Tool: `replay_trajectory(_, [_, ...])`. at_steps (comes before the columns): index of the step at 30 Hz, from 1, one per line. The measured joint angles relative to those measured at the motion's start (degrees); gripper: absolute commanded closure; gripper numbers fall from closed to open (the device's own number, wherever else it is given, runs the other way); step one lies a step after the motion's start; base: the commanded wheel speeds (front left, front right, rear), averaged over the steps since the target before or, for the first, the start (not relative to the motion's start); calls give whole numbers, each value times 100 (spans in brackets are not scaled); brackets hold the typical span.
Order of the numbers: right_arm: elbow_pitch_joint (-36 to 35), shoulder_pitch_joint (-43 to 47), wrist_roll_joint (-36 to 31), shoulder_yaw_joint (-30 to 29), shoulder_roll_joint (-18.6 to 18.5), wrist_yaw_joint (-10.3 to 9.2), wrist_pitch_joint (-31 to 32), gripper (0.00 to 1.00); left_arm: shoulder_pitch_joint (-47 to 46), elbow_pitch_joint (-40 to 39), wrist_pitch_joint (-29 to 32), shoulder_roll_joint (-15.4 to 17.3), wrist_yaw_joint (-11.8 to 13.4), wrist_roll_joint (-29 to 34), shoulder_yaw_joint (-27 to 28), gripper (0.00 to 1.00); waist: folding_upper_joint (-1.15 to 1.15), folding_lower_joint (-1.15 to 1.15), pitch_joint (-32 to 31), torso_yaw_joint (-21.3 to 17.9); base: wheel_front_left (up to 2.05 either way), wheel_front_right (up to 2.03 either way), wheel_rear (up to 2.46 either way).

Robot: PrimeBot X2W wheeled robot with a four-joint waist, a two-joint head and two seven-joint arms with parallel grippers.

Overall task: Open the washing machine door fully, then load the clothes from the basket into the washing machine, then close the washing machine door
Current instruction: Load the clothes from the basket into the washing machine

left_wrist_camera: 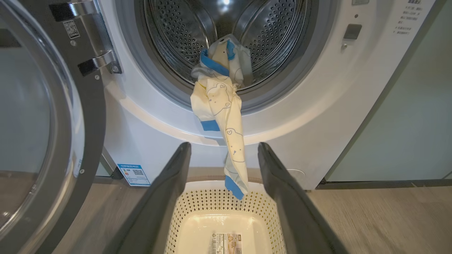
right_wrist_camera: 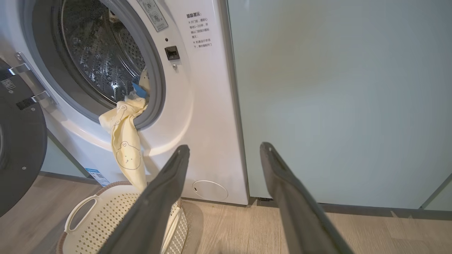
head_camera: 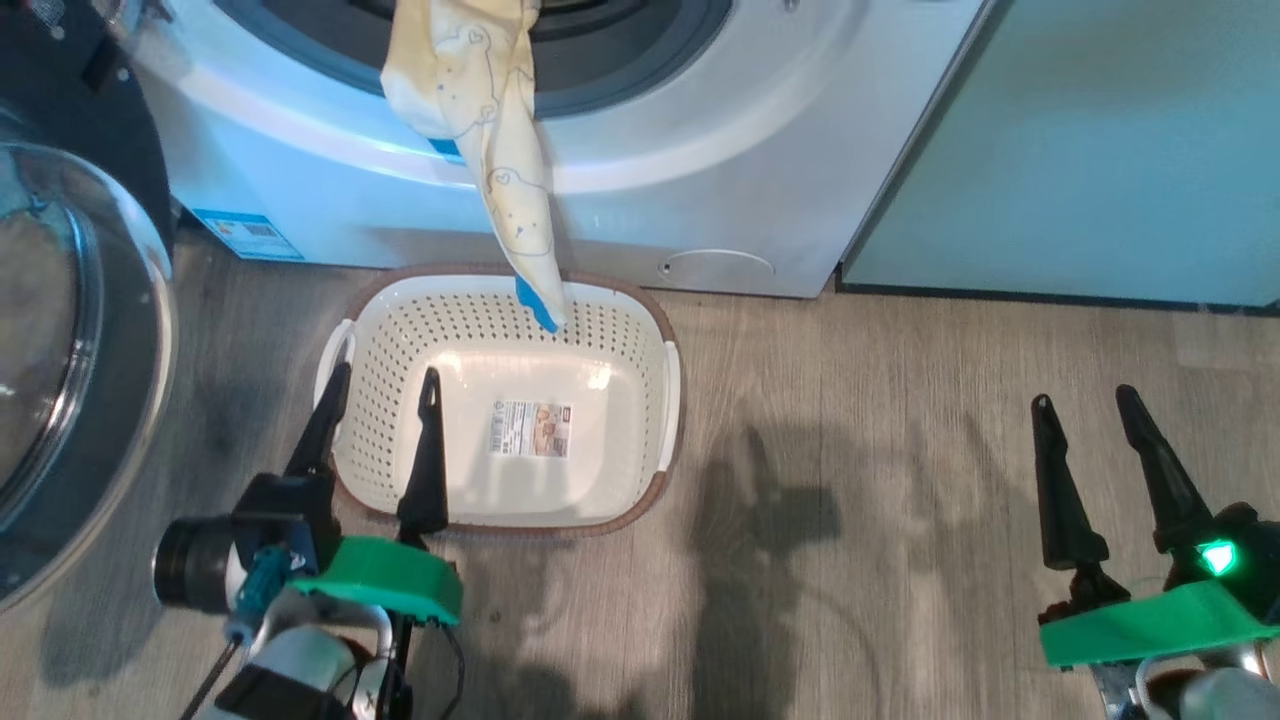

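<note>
The washing machine point(head_camera: 700, 150) point(left_wrist_camera: 317, 116) point(right_wrist_camera: 201, 106) has its door point(head_camera: 70, 330) point(left_wrist_camera: 46, 123) point(right_wrist_camera: 21, 141) swung wide to the left. The clothes point(head_camera: 480, 110) point(left_wrist_camera: 220, 102) point(right_wrist_camera: 125, 141), pale yellow with cartoon prints and blue trim, hang over the grey rim of the opening; a blue-tipped end dangles into the basket point(head_camera: 640, 470) point(left_wrist_camera: 208, 201) point(right_wrist_camera: 84, 225). Nothing else lies in the basket but the label sticker on its bottom. My left gripper point(head_camera: 385, 380) point(left_wrist_camera: 224, 148) is open over the basket's near left corner. My right gripper point(head_camera: 1085, 400) point(right_wrist_camera: 224, 148) is open above the floor, well right of the basket.
A pale green cabinet point(head_camera: 1080, 150) point(right_wrist_camera: 335, 106) stands flush against the washer's right side. Wood-look floor point(head_camera: 860, 520) stretches between the basket and my right gripper. A blue sticker point(head_camera: 245, 235) marks the washer's lower left corner.
</note>
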Motion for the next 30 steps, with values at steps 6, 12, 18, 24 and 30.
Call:
replay_trajectory(6, [16, 123, -1, 26, -7, 0, 0, 0, 51, 156, -2, -52, -15, -58, 8, 0, 0, 0, -99, -9, 0, 0, 0])
replay_trajectory(12, [14, 123, -4, 52, -9, 0, 0, 0, 40, 270, -7, -76, -29, -60, 25, 0, 0, 1, -85, -55, 0, 0, 0])
replay_trajectory(18, [4, 123, -4, 69, -10, 0, 0, 0, 18, 353, -7, -82, -70, -62, 30, 0, 0, 0, -29, -106, 0, 0, 0])
replay_trajectory(24, [-13, 121, 3, 92, -10, 0, 0, 0, -141, 467, 20, -80, -129, -153, 32, 0, 0, 0, 102, -161, 0, 0, 0])
replay_trajectory(30, [-59, 46, 118, 101, -10, 0, 0, 0, -751, 817, 212, -88, -431, -427, 56, 0, 0, 1, 438, -264, 0, 0, 0])
